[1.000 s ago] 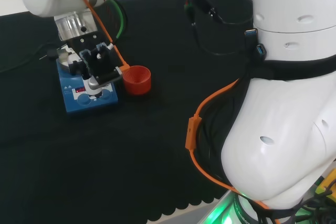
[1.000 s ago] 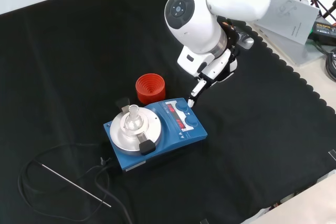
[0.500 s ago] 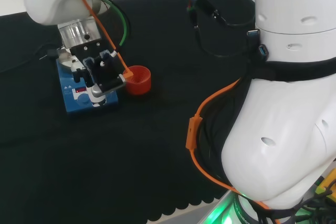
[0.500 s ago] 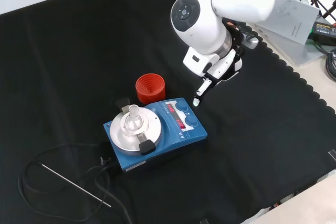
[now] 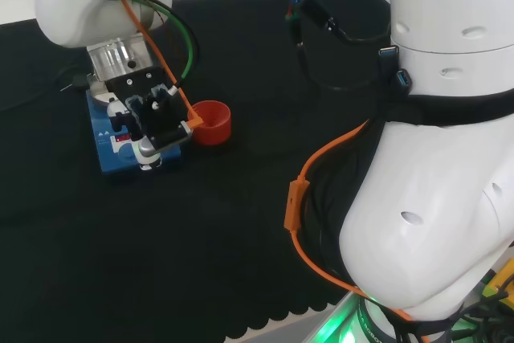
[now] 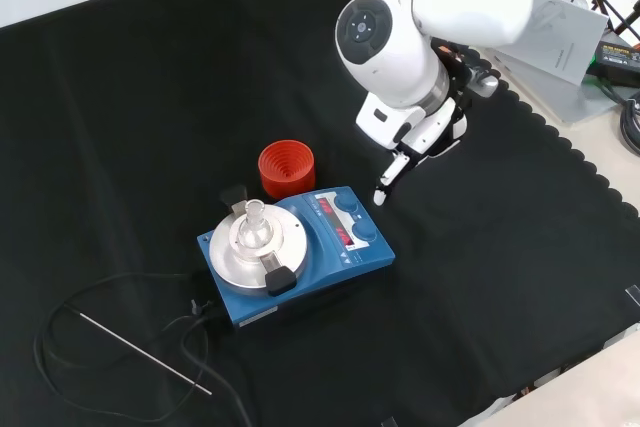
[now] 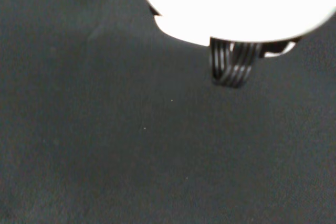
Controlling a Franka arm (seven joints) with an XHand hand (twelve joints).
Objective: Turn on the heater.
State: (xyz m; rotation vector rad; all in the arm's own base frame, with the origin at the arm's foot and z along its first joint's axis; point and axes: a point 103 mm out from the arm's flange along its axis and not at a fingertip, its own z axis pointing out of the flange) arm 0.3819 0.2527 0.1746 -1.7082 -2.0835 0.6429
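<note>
Blue heater flat on the black-clothed counter, low and left of centre in the front view. Long axis running from lower left to upper right there: round metal plate at the left end, control panel with red display and two round blue knobs at the right end, facing toward the arm. Power cable trailing off the plate end to the lower left, beside a thin metal rod. Red ribbed ring just behind the heater in the front view, close but apart; in the head view, just right of it.

Hand above the cloth just beyond the knob end, one finger stretched down toward the knobs, tip just clear of the heater, touching nothing. Other finger beside it, slightly apart, not gripping anything. In the head view, hand overlapping the heater's right half.

Against half a second ago: hand drawn slightly farther from the knobs, to the right in the front view. A second ago, fingertip a little above the knob. Heater, ring, cable and rod unmoved.
</note>
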